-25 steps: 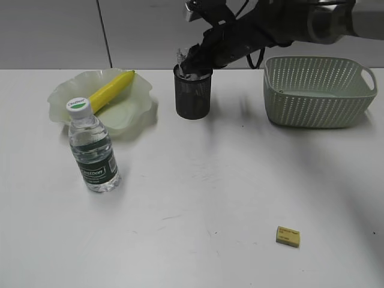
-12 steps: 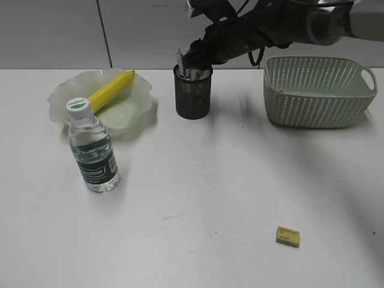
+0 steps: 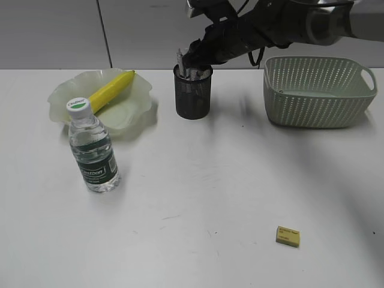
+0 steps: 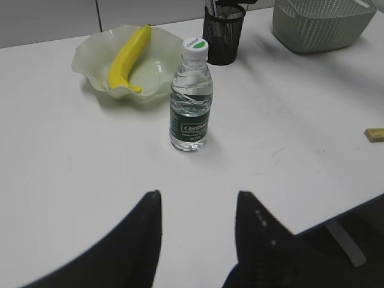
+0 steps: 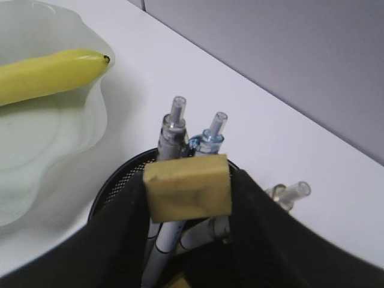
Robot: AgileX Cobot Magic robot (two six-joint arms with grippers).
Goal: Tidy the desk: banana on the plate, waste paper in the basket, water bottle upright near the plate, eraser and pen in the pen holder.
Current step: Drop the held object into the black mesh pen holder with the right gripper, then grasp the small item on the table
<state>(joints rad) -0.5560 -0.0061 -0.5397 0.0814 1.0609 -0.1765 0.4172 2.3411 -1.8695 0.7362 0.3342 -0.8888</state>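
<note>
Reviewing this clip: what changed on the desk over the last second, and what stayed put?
The right gripper lifted slightly from the rim of the pen holder, uncovering pens standing inside; the right wrist view shows a yellow eraser between its fingers above the holder. The banana, plate, water bottle, basket and the eraser on the table stayed put.

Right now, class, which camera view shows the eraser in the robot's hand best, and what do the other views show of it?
The right wrist view: the eraser fills the centre, pinched in the right hand above the pen holder. In the exterior view the arm hides it. The left wrist view does not show it.
</note>
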